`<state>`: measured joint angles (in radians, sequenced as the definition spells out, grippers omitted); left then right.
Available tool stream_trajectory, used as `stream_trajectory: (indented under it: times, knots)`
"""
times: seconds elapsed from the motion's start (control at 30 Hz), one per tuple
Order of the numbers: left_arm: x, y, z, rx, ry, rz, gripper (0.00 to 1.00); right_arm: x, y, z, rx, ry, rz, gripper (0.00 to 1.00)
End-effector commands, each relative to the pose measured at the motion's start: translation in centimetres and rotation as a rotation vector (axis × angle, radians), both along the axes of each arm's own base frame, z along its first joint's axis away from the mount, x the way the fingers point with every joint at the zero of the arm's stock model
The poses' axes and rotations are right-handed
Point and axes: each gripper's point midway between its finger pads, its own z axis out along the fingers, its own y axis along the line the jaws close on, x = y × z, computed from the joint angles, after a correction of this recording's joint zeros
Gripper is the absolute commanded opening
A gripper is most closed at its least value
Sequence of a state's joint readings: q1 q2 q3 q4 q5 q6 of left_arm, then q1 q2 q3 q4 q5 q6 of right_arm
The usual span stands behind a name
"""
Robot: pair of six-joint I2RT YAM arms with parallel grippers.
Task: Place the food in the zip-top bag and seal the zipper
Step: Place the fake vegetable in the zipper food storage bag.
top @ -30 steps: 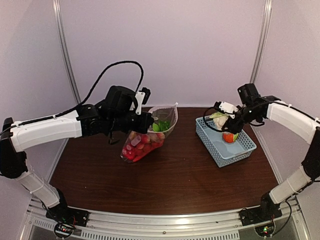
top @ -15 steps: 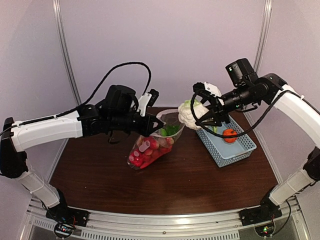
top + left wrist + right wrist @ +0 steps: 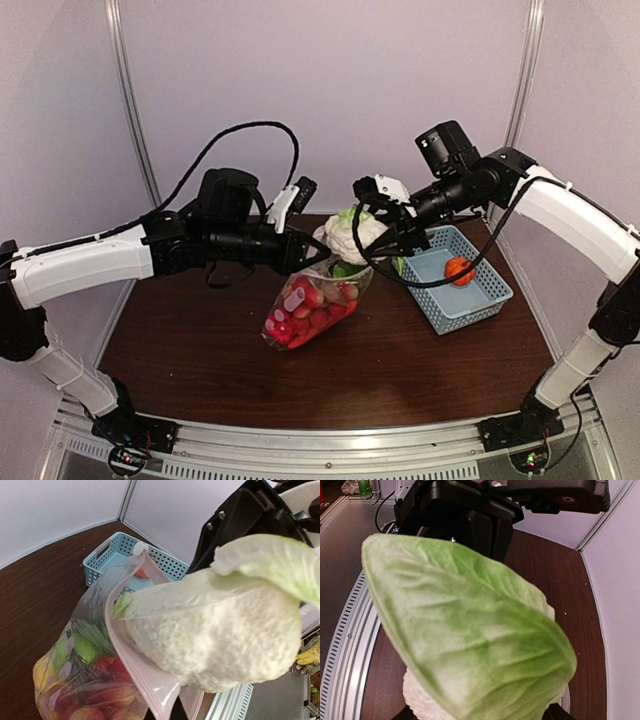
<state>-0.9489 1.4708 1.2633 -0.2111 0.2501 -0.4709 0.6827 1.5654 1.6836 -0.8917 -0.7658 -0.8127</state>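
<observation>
My left gripper (image 3: 300,248) is shut on the rim of the zip-top bag (image 3: 312,308) and holds it up, mouth open. In the left wrist view the bag (image 3: 85,680) holds red, green and yellow toy food, and its pale zipper strip (image 3: 130,655) runs along the mouth. My right gripper (image 3: 382,232) is shut on the pale cauliflower (image 3: 350,232) with a green leaf, right at the bag's mouth. The cauliflower fills the left wrist view (image 3: 220,625) and the right wrist view (image 3: 470,630). A small orange pumpkin (image 3: 458,269) lies in the basket.
The light-blue mesh basket (image 3: 480,300) stands on the dark wooden table (image 3: 400,370) at the right, also seen in the left wrist view (image 3: 107,555). Pale walls close the back and sides. A metal rail runs along the near edge.
My right gripper lifted the cauliflower out of the basket and carried it left to the bag's mouth. My left gripper moved the bag slightly right.
</observation>
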Motion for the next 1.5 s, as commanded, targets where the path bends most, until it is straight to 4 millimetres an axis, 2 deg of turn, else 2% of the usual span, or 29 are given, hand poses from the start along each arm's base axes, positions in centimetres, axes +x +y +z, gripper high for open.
stream_trajectory:
  times: [0.0,0.23,0.27,0.4,0.5,0.6,0.7,0.8,0.87,0.93,1.03,1.13,1.23,1.27,1.33,1.4,1.47]
  knots:
    - [-1.0,0.6,4.3,-0.11,-0.054,-0.026,0.0,0.2,1.2,-1.9,-0.063,-0.102,0.059,0.53]
    - [0.5,2.9,5.0,-0.109,-0.078,0.119,0.0,-2.2,1.0,-6.6,-0.274,-0.179,0.174,0.54]
    - [0.3,3.0,5.2,-0.125,-0.083,0.11,0.0,-2.8,0.5,-8.1,-0.358,-0.165,0.194,0.56]
    - [-0.6,2.3,4.8,-0.128,-0.068,0.046,0.0,-2.8,-0.2,-9.7,-0.482,-0.09,0.211,0.6]
    - [-0.6,2.3,4.5,-0.121,-0.064,0.047,0.0,-2.7,0.4,-9.8,-0.521,-0.048,0.214,0.59]
    - [-1.0,1.9,4.3,-0.124,-0.057,0.015,0.0,-0.9,2.5,-8.0,-0.416,-0.059,0.1,0.61]
    - [-1.2,1.5,3.5,-0.109,-0.033,-0.012,0.0,1.5,4.6,-4.8,-0.282,-0.062,-0.057,0.74]
    - [-1.1,1.6,3.6,-0.109,-0.038,-0.003,0.0,2.5,5.3,-1.9,-0.186,-0.062,-0.14,0.85]
    - [-1.1,2.0,4.0,-0.107,-0.055,0.01,0.0,3.3,5.0,-0.3,-0.133,-0.071,-0.215,0.93]
    - [-0.7,2.5,4.2,-0.094,-0.081,0.036,0.0,3.2,4.4,1.0,-0.098,-0.081,-0.245,0.99]
    - [0.0,3.3,3.3,-0.061,-0.103,0.071,0.0,2.8,3.9,2.2,-0.07,-0.057,-0.274,1.0]
    - [0.4,3.5,2.1,-0.056,-0.093,0.073,0.0,2.3,2.7,5.0,0.013,-0.026,-0.299,1.0]
    - [0.0,3.5,2.7,-0.082,-0.107,0.054,0.0,3.9,0.1,6.9,0.088,-0.012,-0.404,1.0]
    - [-0.1,3.6,3.1,-0.094,-0.114,0.051,0.0,4.6,-0.9,6.7,0.086,-0.006,-0.448,1.0]
    - [-0.1,3.9,3.7,-0.104,-0.128,0.066,0.0,6.1,-2.5,4.8,0.041,0.034,-0.521,0.99]
    - [0.0,4.0,3.8,-0.105,-0.133,0.07,0.0,6.9,-3.3,2.0,0.008,0.152,-0.565,1.0]
    - [-0.1,3.9,3.6,-0.1,-0.127,0.067,0.0,6.3,-3.2,-1.2,0.002,0.308,-0.556,0.96]
